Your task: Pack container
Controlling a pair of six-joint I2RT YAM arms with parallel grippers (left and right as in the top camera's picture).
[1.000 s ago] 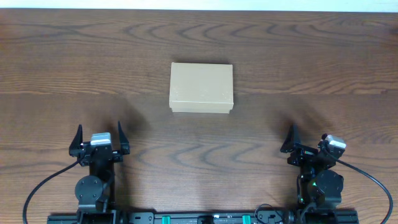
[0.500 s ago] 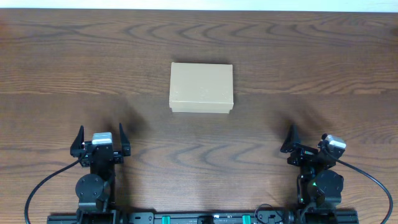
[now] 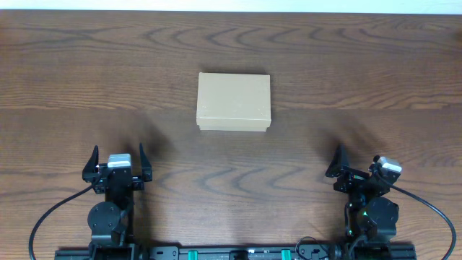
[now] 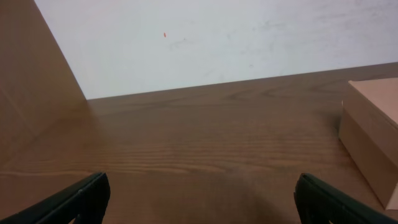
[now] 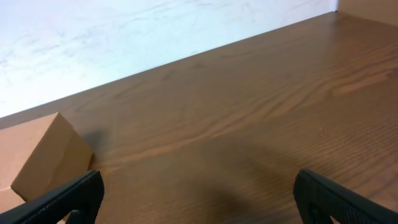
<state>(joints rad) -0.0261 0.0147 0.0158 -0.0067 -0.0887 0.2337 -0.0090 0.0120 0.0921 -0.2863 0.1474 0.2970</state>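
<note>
Closed cardboard container (image 3: 234, 102) on wooden table (image 3: 375, 65)

Soft, even light, faint diffuse shadows on the brown table (image 3: 375, 72), overhead view crisp, wrist views slightly soft

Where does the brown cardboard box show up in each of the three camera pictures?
Overhead: cardboard box near centre, slightly above the middle.
Left wrist: cardboard box at the right edge, cut off.
Right wrist: cardboard box in the lower left corner, cut off.
Shared landmark: the wooden table beneath it.
</note>
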